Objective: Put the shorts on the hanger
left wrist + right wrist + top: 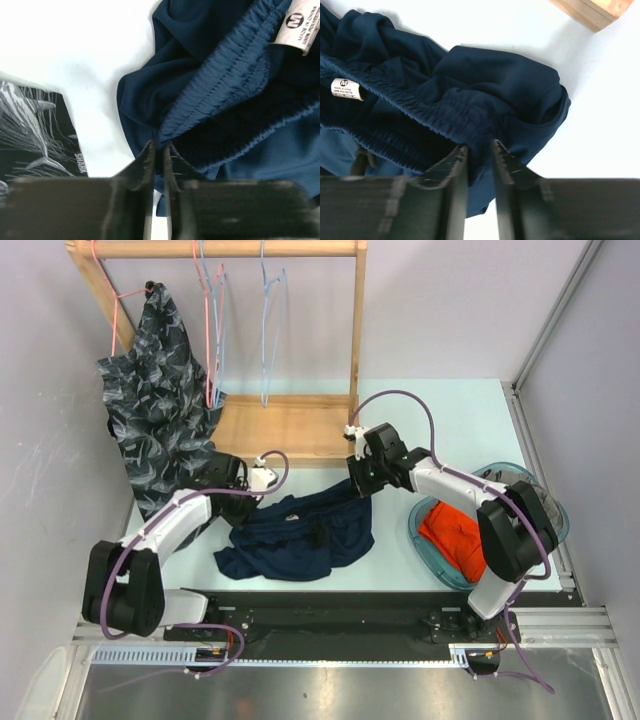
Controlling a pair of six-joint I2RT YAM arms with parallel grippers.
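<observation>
The left gripper's jaws are all but closed, pinching the edge of the navy-blue shorts just below the gathered elastic waistband. The right gripper's jaws stand partly open, and a fold of the same fabric lies in the gap between them.

We see the shorts lying crumpled on the pale table, between the two grippers and near the arms' bases. Their waistband is turned so that the small white label shows. The left gripper meets them at their far-left corner, the right gripper at their far-right corner.

Beyond the shorts stands a wooden rack, its base board touching none of the navy fabric. A thin light-blue hanger hangs from the top rail, well apart from the shorts. Left of it a pink hanger hangs against another light-blue one. At the rack's left end a dark garment with a pale print hangs down to the table, close beside the left arm.

On the right, an orange garment lies in a clear bluish tub, under the right arm.
</observation>
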